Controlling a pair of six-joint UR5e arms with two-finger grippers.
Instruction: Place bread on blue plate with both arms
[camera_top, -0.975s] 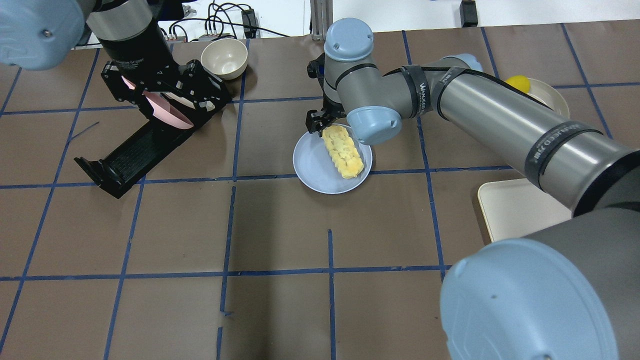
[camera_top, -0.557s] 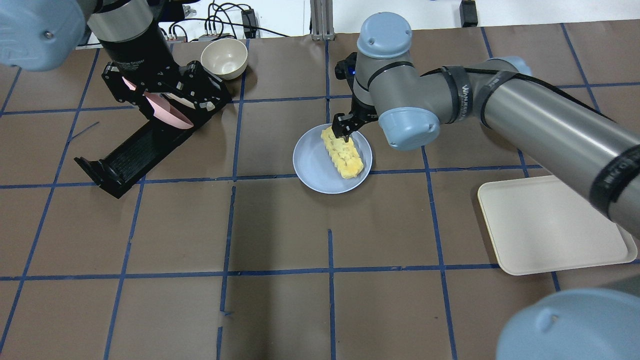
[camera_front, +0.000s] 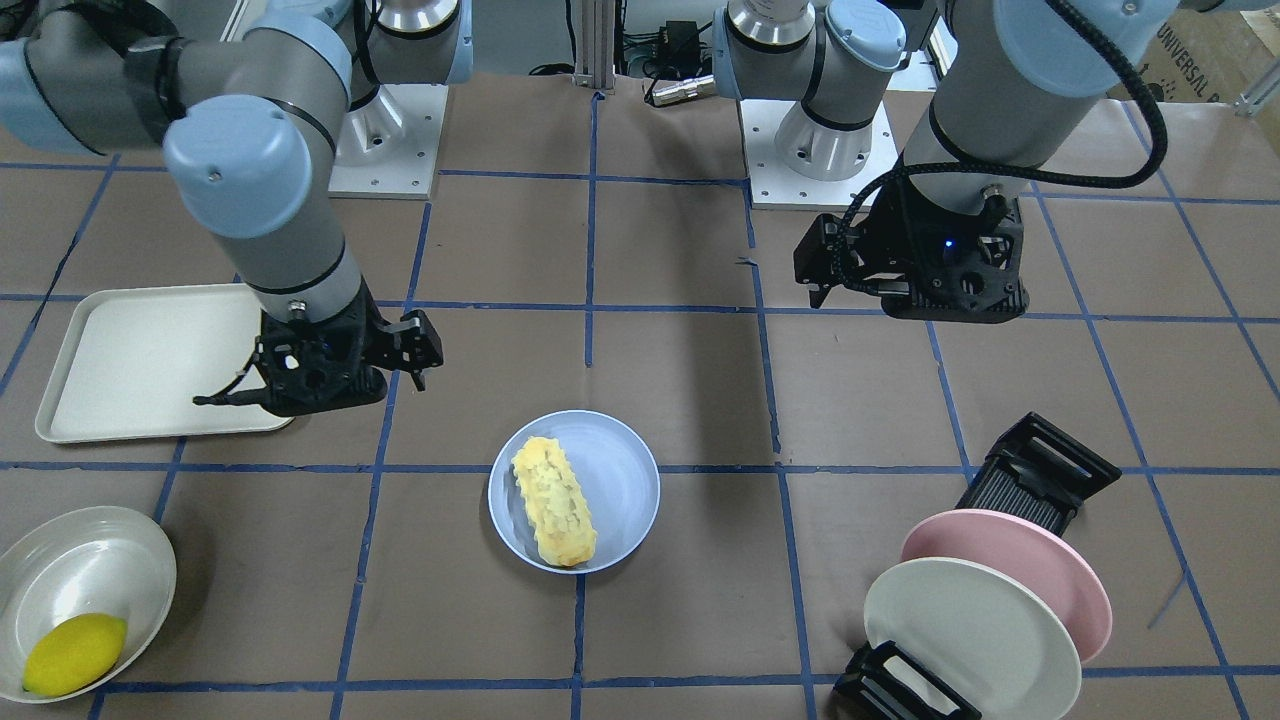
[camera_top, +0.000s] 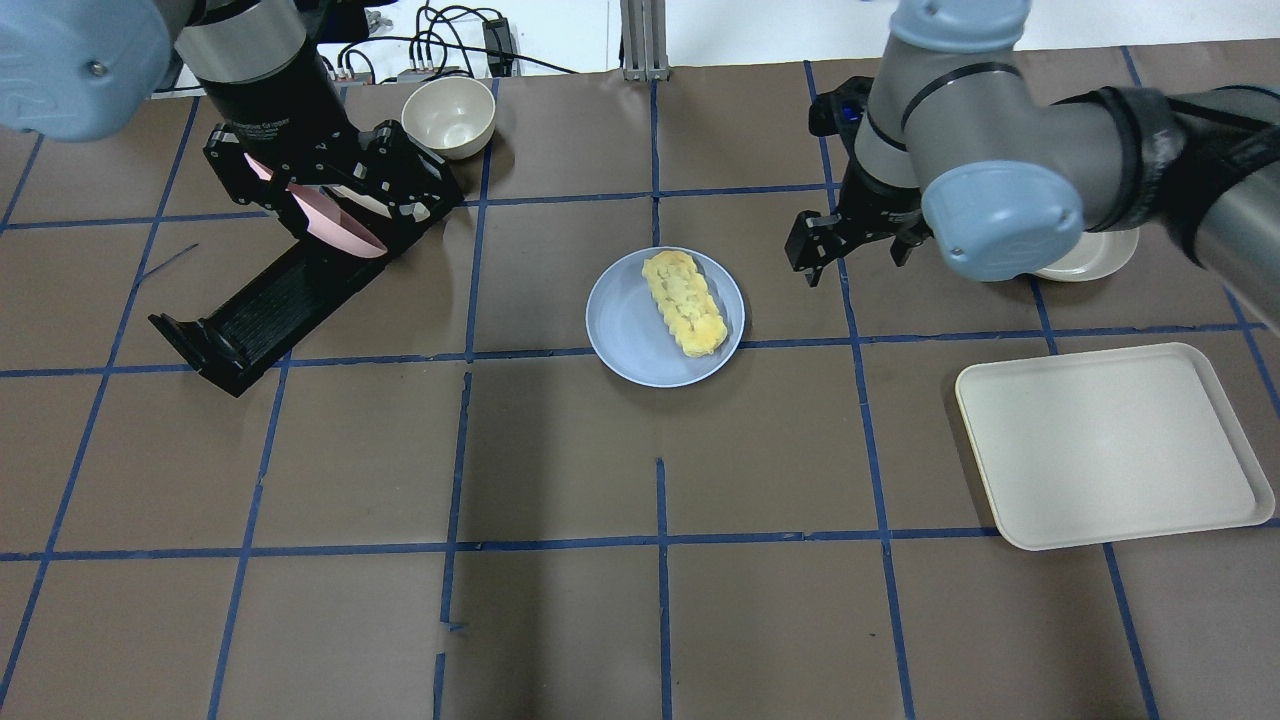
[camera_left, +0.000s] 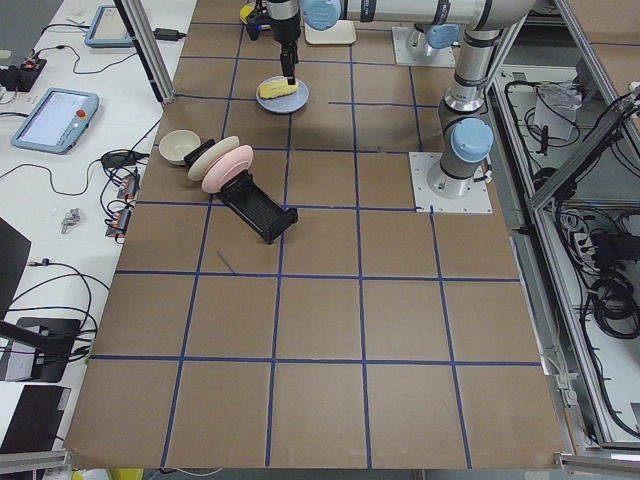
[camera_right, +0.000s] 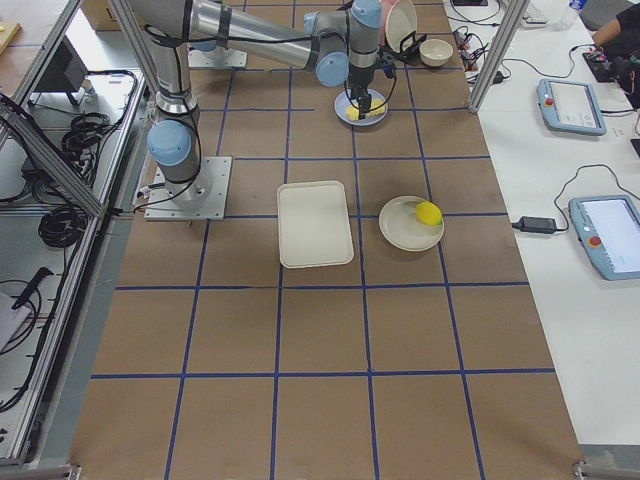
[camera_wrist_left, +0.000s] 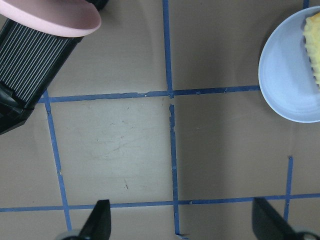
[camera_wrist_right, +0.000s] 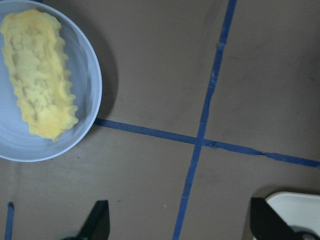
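Observation:
The bread (camera_top: 685, 305) lies on the blue plate (camera_top: 625, 335) at the table's middle, lengthwise on the plate's right half. It also shows in the front view (camera_front: 553, 500) on the plate (camera_front: 625, 485), and in the right wrist view (camera_wrist_right: 40, 95). My right gripper (camera_top: 850, 255) is open and empty, raised above the table to the right of the plate; its two fingertips stand wide apart in its wrist view (camera_wrist_right: 180, 225). My left gripper (camera_top: 320, 185) is open and empty, hovering far left of the plate near the rack (camera_wrist_left: 182, 225).
A black dish rack (camera_front: 1040, 480) holds a pink plate (camera_front: 1010, 570) and a cream-white plate (camera_front: 970, 630). A cream bowl (camera_top: 448, 115) stands at the back left. A cream tray (camera_top: 1110, 445) lies right. A lemon (camera_front: 75, 655) sits in a shallow dish (camera_front: 90, 560).
My right gripper has moved from over the bread's far end to the right, off the plate. The bread stays on the blue plate. The left arm has not moved.

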